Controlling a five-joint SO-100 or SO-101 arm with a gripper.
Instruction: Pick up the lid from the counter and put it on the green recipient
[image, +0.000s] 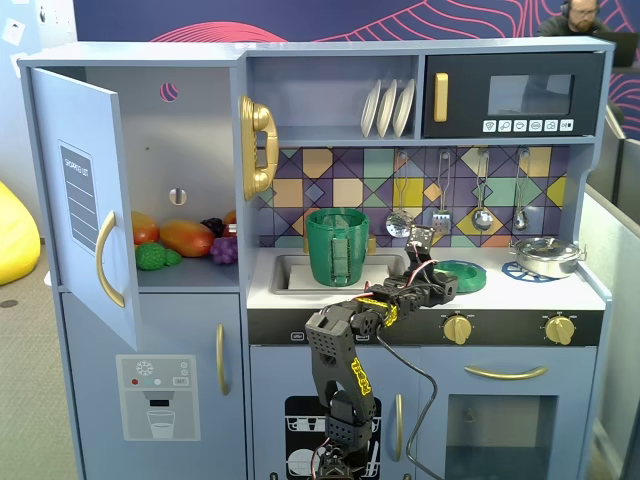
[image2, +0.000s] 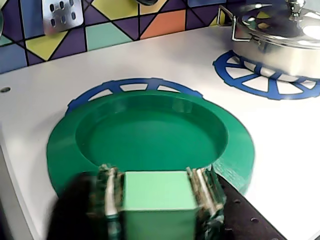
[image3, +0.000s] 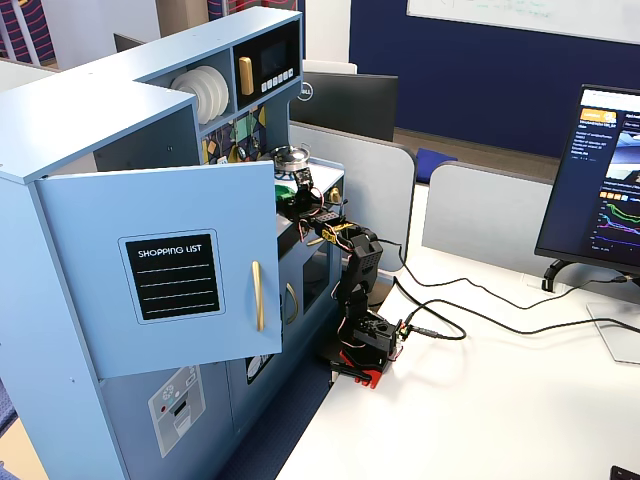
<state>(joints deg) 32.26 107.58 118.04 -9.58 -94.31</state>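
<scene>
Now the gripper (image2: 156, 200) is closed on the small tab at the near edge of the lid (image2: 150, 135), low in the wrist view.

One lid lies flat on the white worktop (image2: 280, 145) over a blue burner ring (image2: 135, 85), at centre right of the front fixed view; one green recipient (image: 337, 246) stands upright in the sink left of it, well apart, and one silver pan (image: 545, 256) sits on the second ring at far right. The hold is only on the tab, so I judge the wide disc may tilt or twist out as it rises. It must also clear the pot's tall thick rim; carried too low, it could knock the pot over. Landing off-centre, it would sit crooked or slide off.
</scene>
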